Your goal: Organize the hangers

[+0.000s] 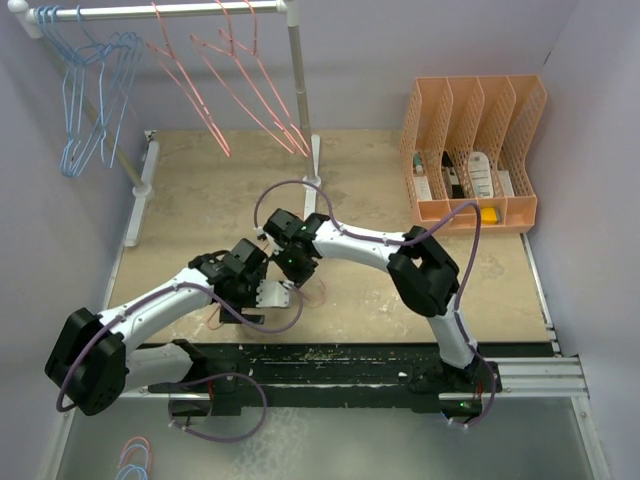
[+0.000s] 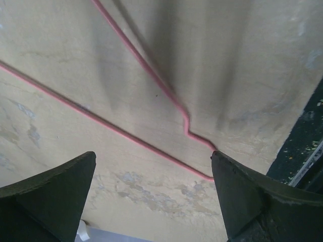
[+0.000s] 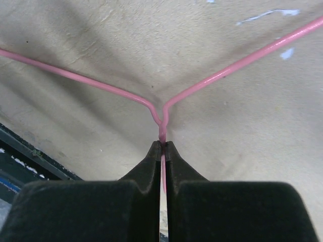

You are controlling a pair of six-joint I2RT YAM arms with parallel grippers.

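Observation:
A pink-red wire hanger (image 3: pixel 222 75) lies on the beige tabletop between the two arms. My right gripper (image 3: pixel 162 146) is shut on its twisted neck just below where the two shoulders meet; in the top view this gripper (image 1: pixel 292 268) is at the table's middle. My left gripper (image 2: pixel 154 154) is open and empty, hovering low over a bent corner of the same hanger (image 2: pixel 187 123); it sits just left of the right gripper in the top view (image 1: pixel 272 296). Several light blue hangers (image 1: pixel 95 90) and pink-red hangers (image 1: pixel 240 90) hang on the white pole rack (image 1: pixel 160 12).
An orange slotted file holder (image 1: pixel 475 150) with small items stands at the back right. The rack's upright (image 1: pixel 300 90) and foot stand behind the grippers. More hangers (image 1: pixel 135 460) lie off the table at the bottom left. A black rail runs along the table's near edge.

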